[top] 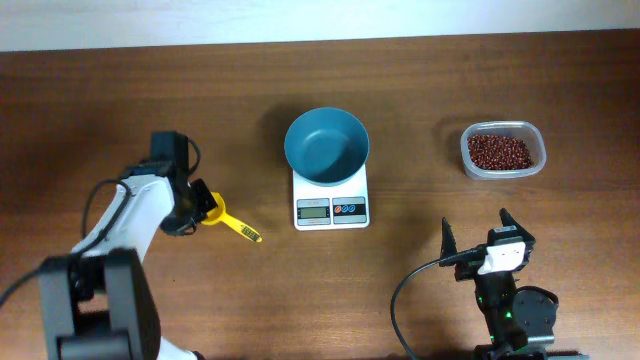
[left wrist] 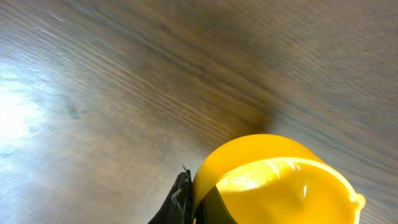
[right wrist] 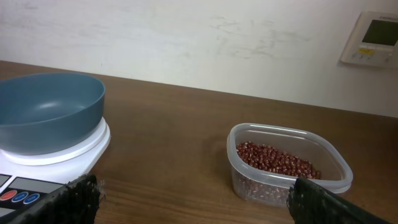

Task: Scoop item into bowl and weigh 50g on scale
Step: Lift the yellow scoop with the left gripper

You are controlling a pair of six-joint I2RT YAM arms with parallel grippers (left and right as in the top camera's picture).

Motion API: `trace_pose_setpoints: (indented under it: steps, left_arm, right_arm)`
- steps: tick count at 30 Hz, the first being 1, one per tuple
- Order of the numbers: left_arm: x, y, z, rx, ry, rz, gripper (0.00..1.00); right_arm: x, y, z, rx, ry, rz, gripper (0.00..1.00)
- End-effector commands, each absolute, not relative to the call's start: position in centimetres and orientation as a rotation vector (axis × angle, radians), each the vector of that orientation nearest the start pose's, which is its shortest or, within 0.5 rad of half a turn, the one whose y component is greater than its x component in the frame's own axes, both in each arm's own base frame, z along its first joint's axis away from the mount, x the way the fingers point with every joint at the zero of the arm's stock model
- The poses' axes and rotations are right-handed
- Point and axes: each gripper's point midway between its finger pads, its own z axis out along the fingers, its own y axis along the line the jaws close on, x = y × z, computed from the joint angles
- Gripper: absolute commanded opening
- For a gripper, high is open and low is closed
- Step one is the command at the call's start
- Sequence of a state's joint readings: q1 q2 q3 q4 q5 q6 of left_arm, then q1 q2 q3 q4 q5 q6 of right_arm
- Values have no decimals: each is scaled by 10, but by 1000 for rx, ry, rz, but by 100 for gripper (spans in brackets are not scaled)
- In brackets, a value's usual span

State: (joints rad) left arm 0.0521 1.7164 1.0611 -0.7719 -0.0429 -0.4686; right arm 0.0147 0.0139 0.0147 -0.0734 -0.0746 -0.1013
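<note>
An empty teal-blue bowl (top: pixel 326 146) (right wrist: pixel 50 109) sits on the white scale (top: pixel 331 209) (right wrist: pixel 68 151) at the table's middle. Red-brown beans (top: pixel 500 152) (right wrist: pixel 273 159) fill a clear tub at the right. A yellow scoop (top: pixel 228 222) (left wrist: pixel 280 183) lies at the left, handle pointing right and toward the front. My left gripper (top: pixel 203 208) (left wrist: pixel 196 205) is shut on the rim of the scoop's cup, a black finger (left wrist: pixel 180 200) pressed against its wall. My right gripper (top: pixel 475 236) (right wrist: pixel 199 199) hovers open near the front edge, facing the tub, with nothing between its fingers.
The clear plastic tub (top: pixel 535 140) (right wrist: pixel 249 134) stands right of the scale, apart from it. Bare wooden table (top: pixel 420 100) lies between them. A pale wall with a small wall panel (right wrist: pixel 375 38) rises behind the table.
</note>
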Motion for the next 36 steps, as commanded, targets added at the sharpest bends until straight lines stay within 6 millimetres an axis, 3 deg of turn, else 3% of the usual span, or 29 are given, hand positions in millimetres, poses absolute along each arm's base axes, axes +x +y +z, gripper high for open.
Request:
trace_pose_setpoints:
  steps: [1,8,12,20,32,36]
  left_arm:
    - [344,27,114,-737,2696,-37,0]
    - [320,2,197,-640,2510,-269,0]
    - [307,-11,223,-588,2453,-375,0]
    - [280,-15,214,-616,2545,-382,0]
    - [271,-28,211,-608,2590,-473,0]
    - [271,-34,212,-697,2578,-540,0]
  right_arm:
    - [246,17,157,-148,1637,-3,99]
    - [246,17,157,-148,1637,-4,99]
    - [246,17,157,-148,1637,-4,99]
    - [246,17,157,-148,1637,-4,99]
    - [246,17,157,-148,1637,-3,99]
    - [246,17,157,-148,1637,-4,99]
